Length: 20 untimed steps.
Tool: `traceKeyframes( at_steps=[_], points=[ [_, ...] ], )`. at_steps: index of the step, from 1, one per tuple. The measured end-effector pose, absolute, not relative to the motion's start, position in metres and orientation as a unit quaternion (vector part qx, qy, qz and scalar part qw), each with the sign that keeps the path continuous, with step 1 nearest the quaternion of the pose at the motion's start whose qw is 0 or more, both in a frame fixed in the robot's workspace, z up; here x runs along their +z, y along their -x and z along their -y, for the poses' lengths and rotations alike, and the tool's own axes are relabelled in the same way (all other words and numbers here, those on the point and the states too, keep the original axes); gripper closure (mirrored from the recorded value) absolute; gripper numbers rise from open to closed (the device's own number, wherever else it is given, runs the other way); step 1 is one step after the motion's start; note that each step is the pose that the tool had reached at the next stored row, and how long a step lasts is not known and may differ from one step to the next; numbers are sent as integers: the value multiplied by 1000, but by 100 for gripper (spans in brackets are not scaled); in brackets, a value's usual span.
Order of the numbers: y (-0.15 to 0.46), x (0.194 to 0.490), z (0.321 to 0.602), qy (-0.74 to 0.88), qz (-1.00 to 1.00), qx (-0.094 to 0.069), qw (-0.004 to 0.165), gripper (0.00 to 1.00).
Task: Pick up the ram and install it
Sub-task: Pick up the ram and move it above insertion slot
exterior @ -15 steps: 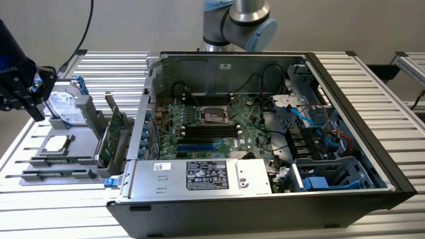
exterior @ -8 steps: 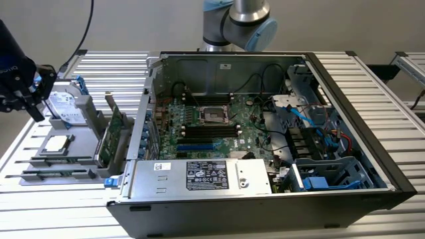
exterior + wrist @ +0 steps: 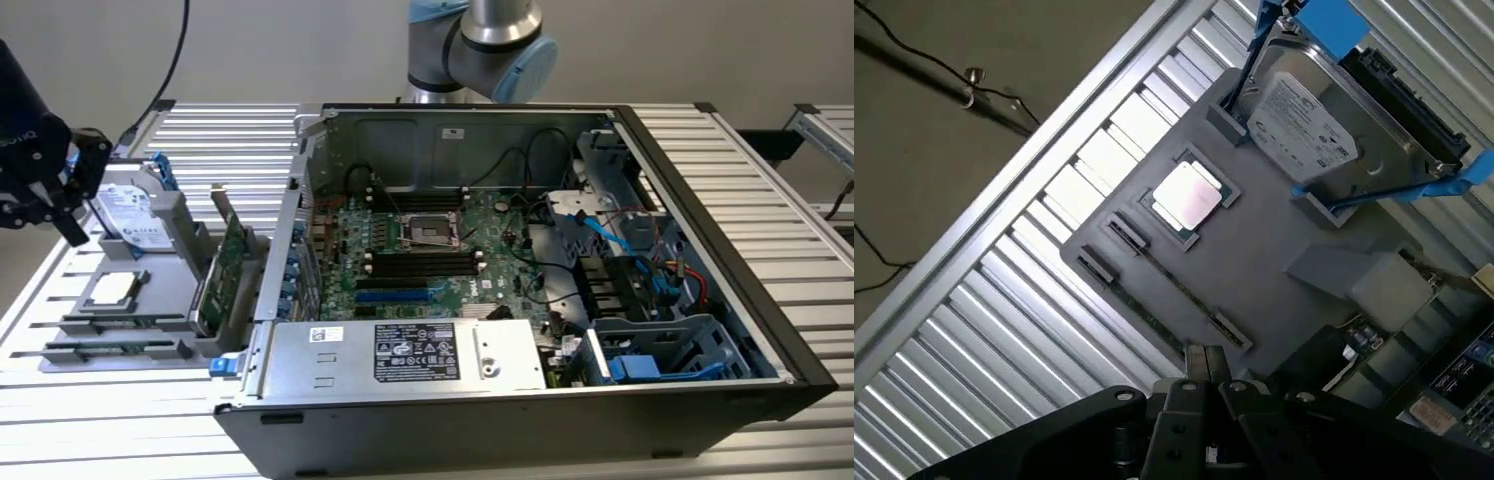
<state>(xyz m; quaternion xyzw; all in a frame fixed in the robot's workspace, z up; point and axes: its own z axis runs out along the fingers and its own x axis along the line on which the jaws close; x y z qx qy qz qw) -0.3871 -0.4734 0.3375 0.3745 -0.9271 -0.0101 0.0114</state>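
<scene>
Your clenched, empty black tool (image 3: 1204,372) hovers over the grey holder tray (image 3: 1274,250) on the slatted metal tabletop (image 3: 1084,170), where the thin green ram stick (image 3: 1152,316) lies slotted beside a square silver processor (image 3: 1189,195).

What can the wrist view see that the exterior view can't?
Wrist view: the floor with thin cables. Exterior view: the motherboard inside the open case, and the arm behind it. Both: the grey tray, the ram sitting in its long holder, the hard drive, the CPU and the shut end effector.
</scene>
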Motion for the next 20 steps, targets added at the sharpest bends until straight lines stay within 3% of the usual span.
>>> traceKeyframes(
  at_steps=[20],
  points=[
    [387,336,473,-536,844,-2,22,89]
  ],
)
